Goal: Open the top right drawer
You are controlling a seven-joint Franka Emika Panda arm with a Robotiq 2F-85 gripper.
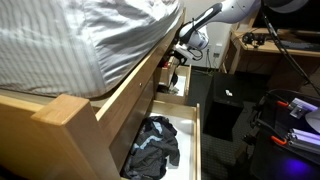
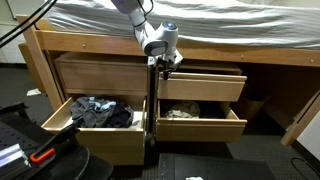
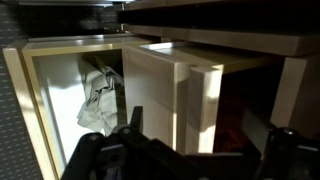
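My gripper at the top right drawer of a pale wooden bed frame

In an exterior view, my gripper point(image 1: 178, 58) hangs beside the bed frame under a mattress in a finely striped sheet point(image 1: 80, 40), above an open drawer point(image 1: 197, 140) holding crumpled dark clothing point(image 1: 152, 145). In an exterior view from the front, the gripper point(image 2: 160, 62) sits at the centre post, at the left edge of the top right drawer point(image 2: 205, 86), a flat-fronted box of light wood that stands slightly out. Below it, the lower right drawer point(image 2: 200, 127) is open with pale fabric point(image 2: 182, 112) inside. In the wrist view, my gripper point(image 3: 205, 128) has its dark fingers point(image 3: 131, 120) spread apart, with a smooth wooden drawer corner point(image 3: 190, 85) in front of them and pale rumpled cloth point(image 3: 98, 100) lying lower down.
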